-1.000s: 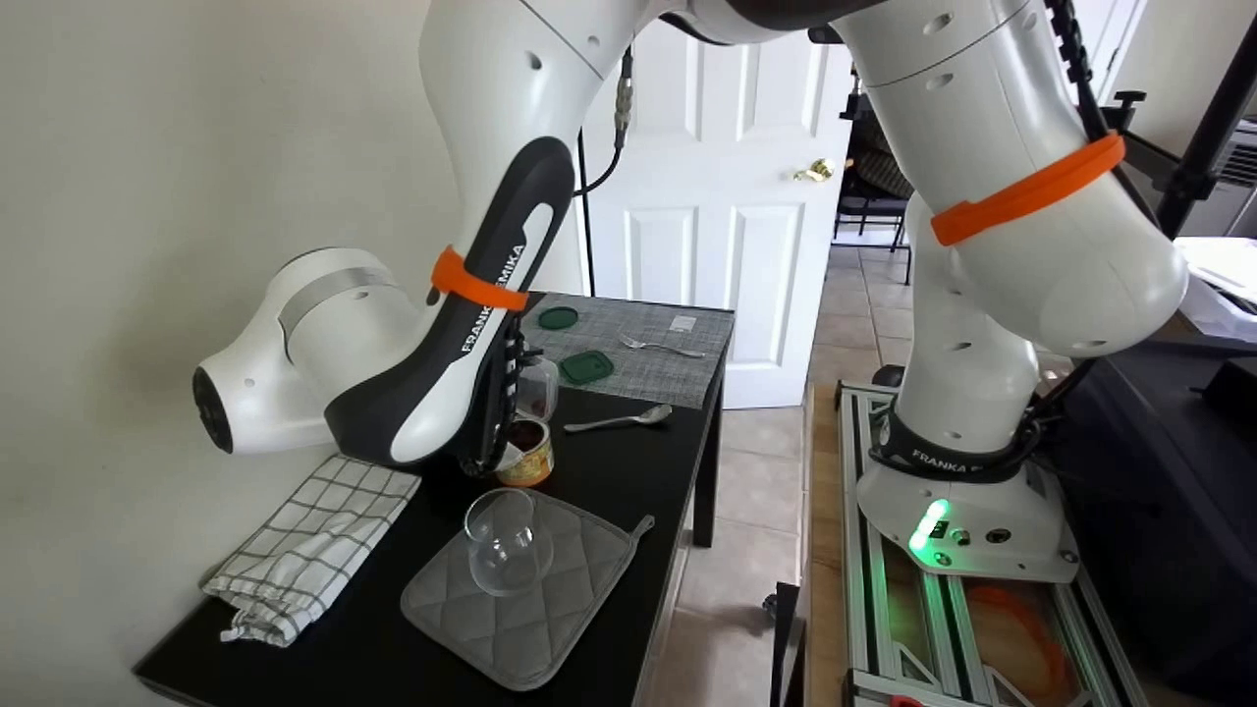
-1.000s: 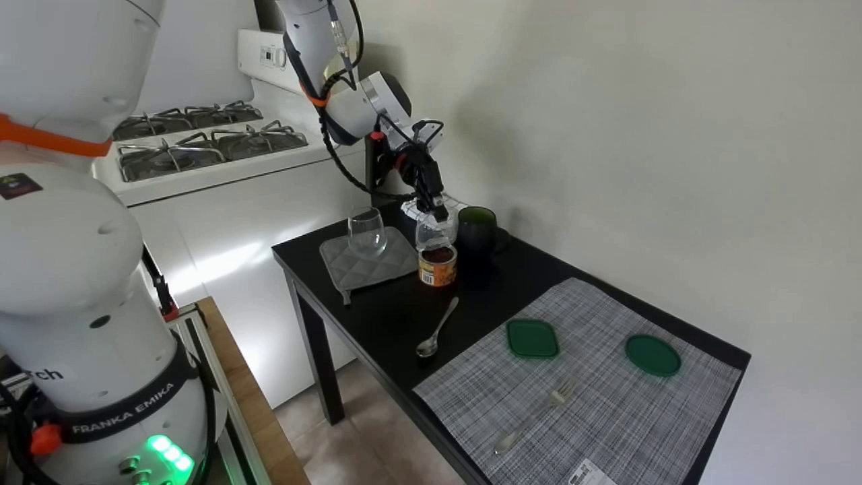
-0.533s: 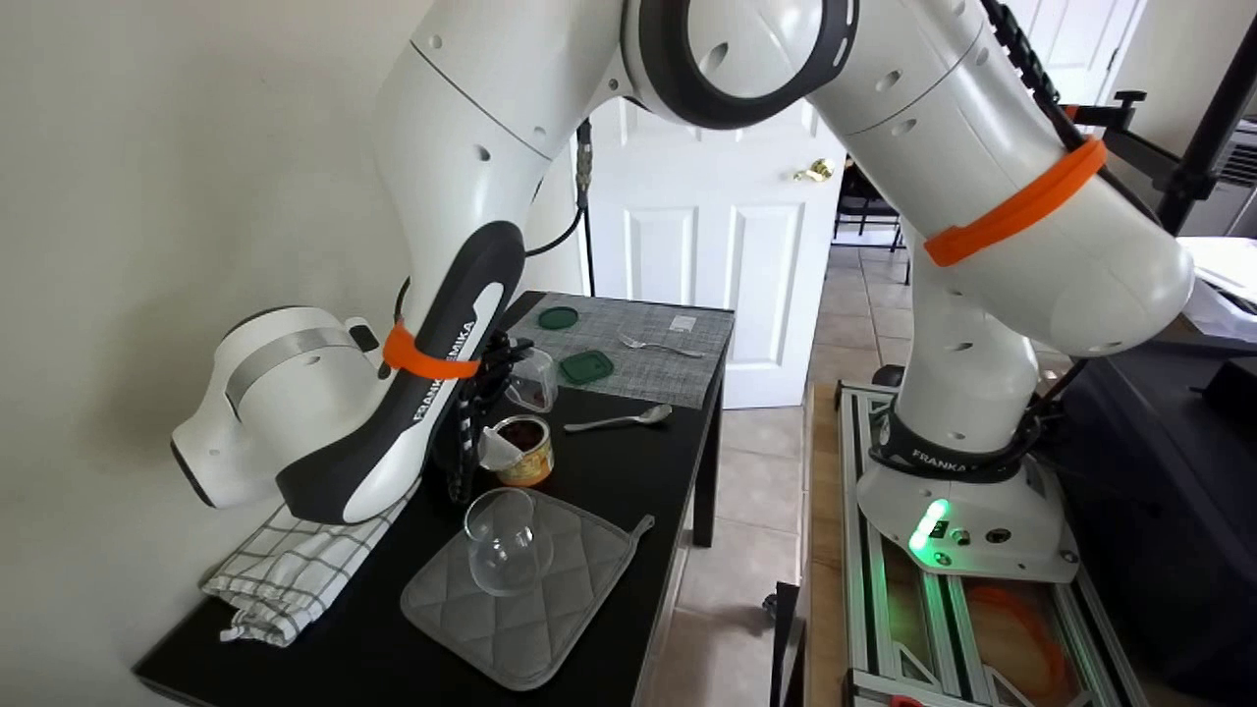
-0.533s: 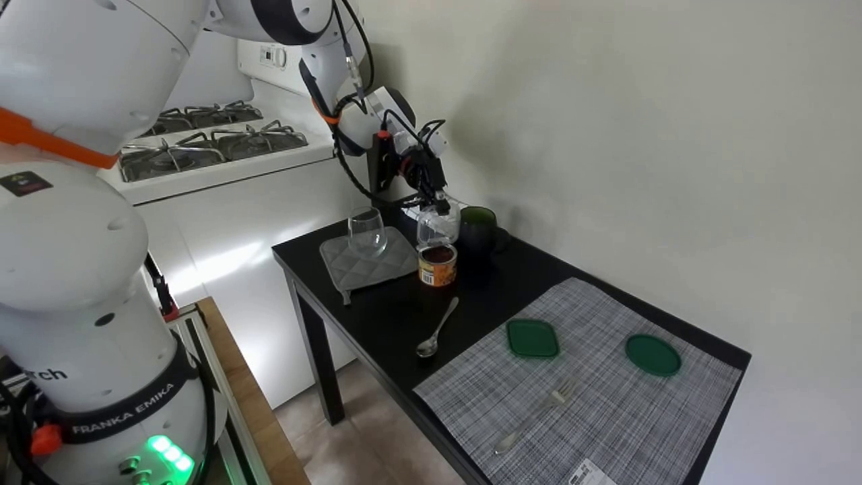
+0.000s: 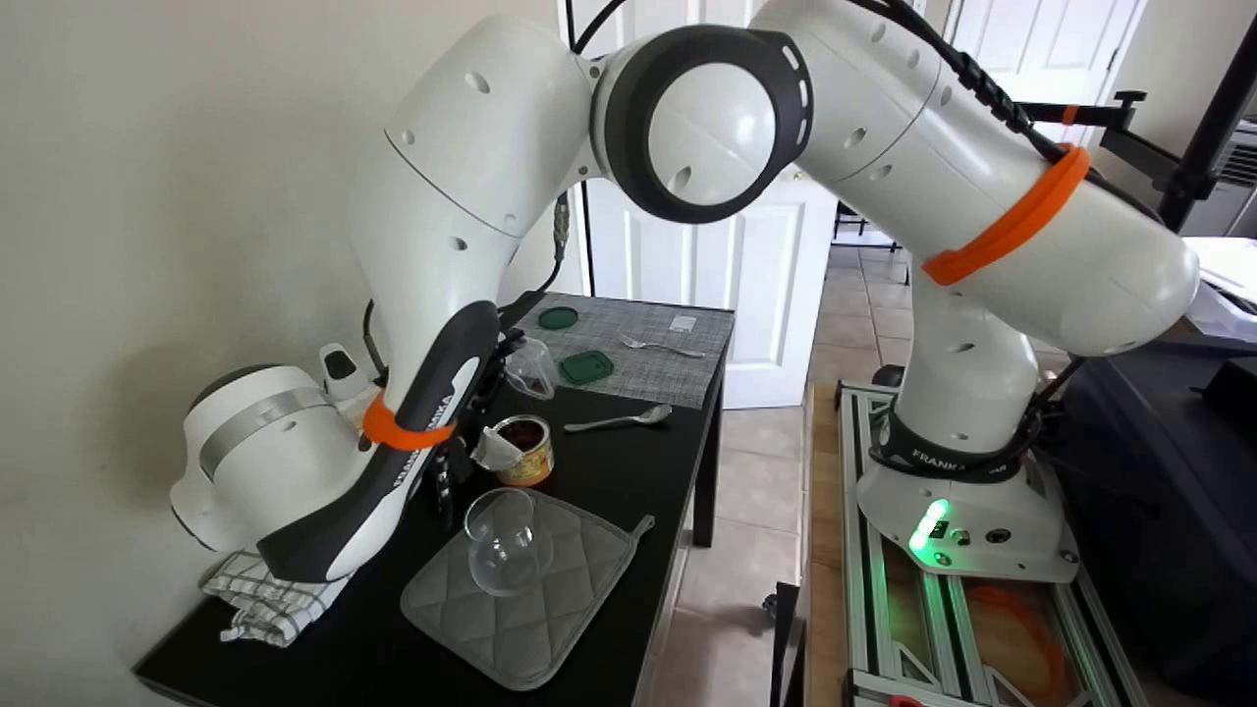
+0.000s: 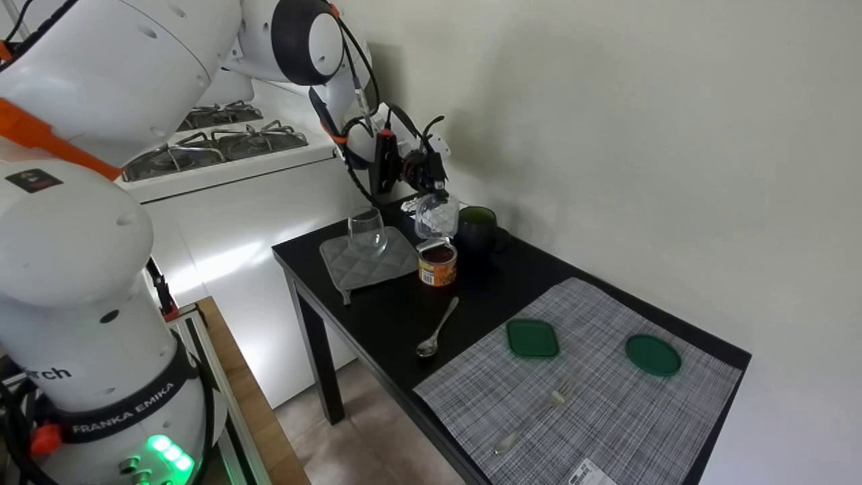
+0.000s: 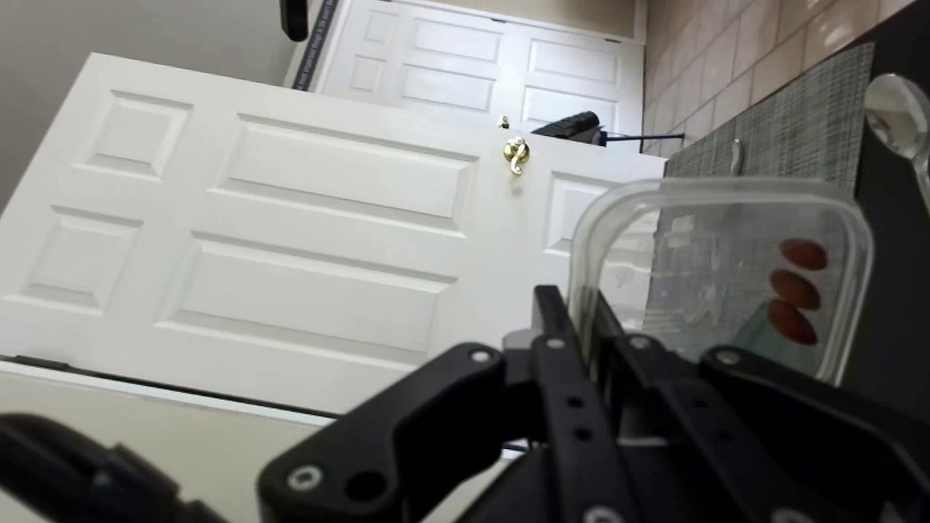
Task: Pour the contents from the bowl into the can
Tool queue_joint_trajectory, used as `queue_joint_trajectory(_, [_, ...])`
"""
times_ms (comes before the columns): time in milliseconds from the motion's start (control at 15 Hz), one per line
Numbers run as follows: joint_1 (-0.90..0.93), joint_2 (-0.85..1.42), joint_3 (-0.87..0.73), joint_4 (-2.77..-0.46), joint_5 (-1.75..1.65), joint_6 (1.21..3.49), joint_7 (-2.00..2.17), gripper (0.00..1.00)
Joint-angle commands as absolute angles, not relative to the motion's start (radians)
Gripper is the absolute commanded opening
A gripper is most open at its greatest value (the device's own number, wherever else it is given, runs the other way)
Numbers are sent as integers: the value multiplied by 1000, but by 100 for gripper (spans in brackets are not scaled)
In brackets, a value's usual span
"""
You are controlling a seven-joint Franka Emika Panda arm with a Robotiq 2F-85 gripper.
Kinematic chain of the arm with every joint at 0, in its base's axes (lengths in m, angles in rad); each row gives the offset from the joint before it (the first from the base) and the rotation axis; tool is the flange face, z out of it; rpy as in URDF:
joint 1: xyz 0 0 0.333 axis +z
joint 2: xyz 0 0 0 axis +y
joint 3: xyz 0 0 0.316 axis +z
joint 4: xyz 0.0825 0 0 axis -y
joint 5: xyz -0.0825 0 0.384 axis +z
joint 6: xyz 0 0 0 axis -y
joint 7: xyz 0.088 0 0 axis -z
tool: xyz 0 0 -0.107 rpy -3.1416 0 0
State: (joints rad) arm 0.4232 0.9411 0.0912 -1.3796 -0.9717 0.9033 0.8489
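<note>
Can (image 6: 438,271) stands upright on the black table (image 6: 384,313), peeled metal lid (image 5: 498,449) bent back from the rim, dark reddish stuff (image 6: 438,254) inside. Clear squarish container (image 7: 726,186) is in the gripper (image 7: 576,298) — fingers (image 7: 554,312) clamped on its wall, one either side. Container is tilted; three reddish-brown pieces (image 7: 795,289) lie in it, bunched near one wall. It shows clear of the can in an exterior view (image 5: 530,368); can't tell how far above the table it is.

Grey potholder (image 5: 570,614) lies just beside the can, clear round glass (image 5: 506,550) upright on it. Dark green mug (image 6: 477,236) near can and container, by the wall. Spoon (image 6: 438,329) flat on the table, near the can — potholder is on the far side of it.

Further out: grey woven placemat (image 6: 606,417) with a squarish green lid (image 6: 532,338), round green lid (image 6: 653,355), fork (image 6: 539,414) and white tag (image 6: 589,475) on it. Checked towel (image 5: 270,597) at the other table end, partly behind the arm (image 5: 432,206). Stove (image 6: 236,162) past that end.
</note>
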Motion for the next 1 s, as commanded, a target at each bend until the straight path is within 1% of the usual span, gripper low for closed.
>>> queue_joint_trajectory(0, [460,1037,70,-1248,-1015,791,755,2])
queue_joint_trajectory(67, [481,1042,37,-1244,-1007,794,734,2])
queue_joint_trajectory(133, [536,1041,-53,-1251,-964,831,702,2])
queue_joint_trajectory(400, [601,1083,-169,-1218,-956,830,607,2])
queue_joint_trajectory(467, [599,1088,-166,-1206,-964,830,592,2])
queue_joint_trajectory(533, [565,1076,-110,-1192,-980,830,590,2])
queue_joint_trajectory(667, [536,1027,-64,-1189,-929,880,599,2])
queue_joint_trajectory(800, [498,957,-5,-1222,-926,904,629,2])
queue_joint_trajectory(933, [467,842,30,-1317,-894,942,672,2])
